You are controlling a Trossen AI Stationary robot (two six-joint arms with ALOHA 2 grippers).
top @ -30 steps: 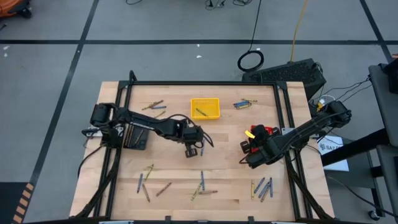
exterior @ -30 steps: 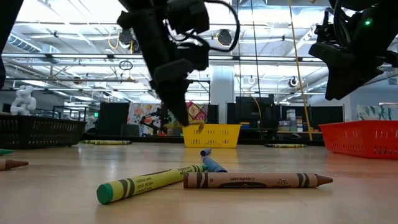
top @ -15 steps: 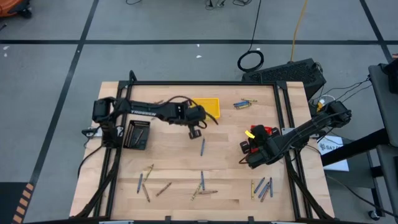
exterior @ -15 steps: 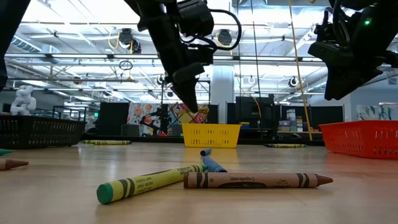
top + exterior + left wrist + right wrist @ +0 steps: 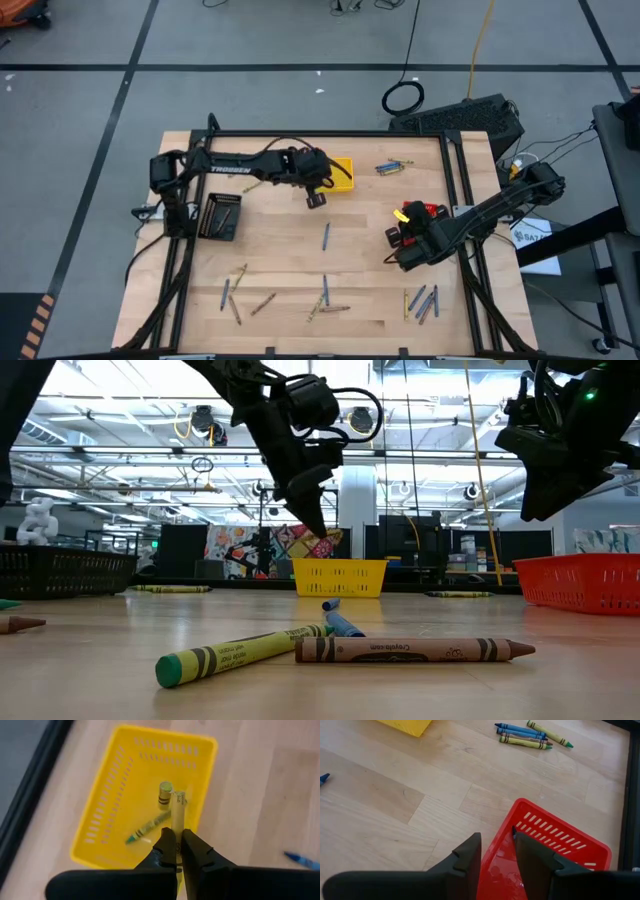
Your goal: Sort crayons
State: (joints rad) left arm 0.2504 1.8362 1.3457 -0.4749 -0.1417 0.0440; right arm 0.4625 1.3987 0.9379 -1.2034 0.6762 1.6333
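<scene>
- Since a second ago, left claw [image 5: 316,199] has been carrying a yellow crayon [image 5: 177,822] from mid-bench toward 12 o'clock, reaching the yellow tray [image 5: 343,166].
- Pinching shut on the crayon, it is hanging over the tray's near edge, pointing down.
- Delivery seems under way; next, opening above the tray.
- Right claw [image 5: 496,851] is waiting part-open, empty, over the red tray [image 5: 555,850] at 3 o'clock.

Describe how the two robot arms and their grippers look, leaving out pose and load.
Both arms are dark, near-black jointed links. The left arm carries white lettering along one link, and a black cable loops over its wrist. The left gripper ends in two dark tapered fingers. The right arm is the same black build, and the right gripper has two broader dark fingers. A small green light glows on it in the low view.
</scene>
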